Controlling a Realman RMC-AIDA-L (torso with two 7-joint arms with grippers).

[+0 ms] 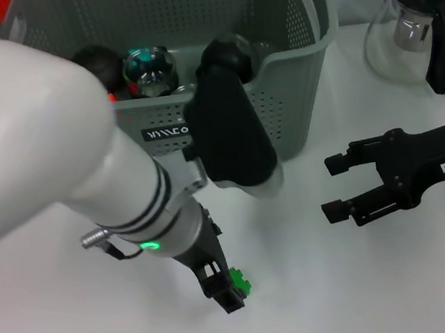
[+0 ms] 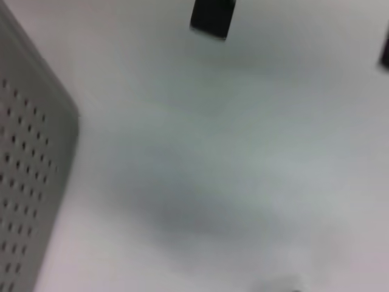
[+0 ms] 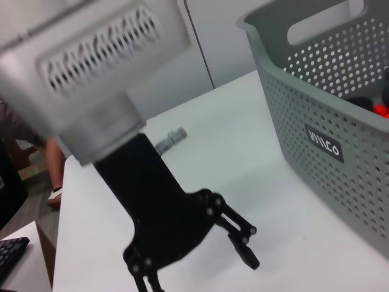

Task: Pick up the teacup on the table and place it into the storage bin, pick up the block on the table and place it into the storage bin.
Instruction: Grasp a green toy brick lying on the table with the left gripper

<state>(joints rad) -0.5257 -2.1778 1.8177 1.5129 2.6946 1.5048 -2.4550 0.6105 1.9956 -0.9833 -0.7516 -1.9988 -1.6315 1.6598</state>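
A white table stands before pale wall panels.

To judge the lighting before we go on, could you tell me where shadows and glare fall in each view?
Head view: glare on the glass jug; a faint shadow on the table under the left gripper, right gripper alongside. Left wrist view: a broad soft shadow beside the storage bin. Right wrist view: no glare.

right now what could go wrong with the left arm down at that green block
The left end effector sits low on the table, with the green block at one fingertip's side, so closing may nudge it away. The storage bin already holds a teacup, so a careless drop could strike it.
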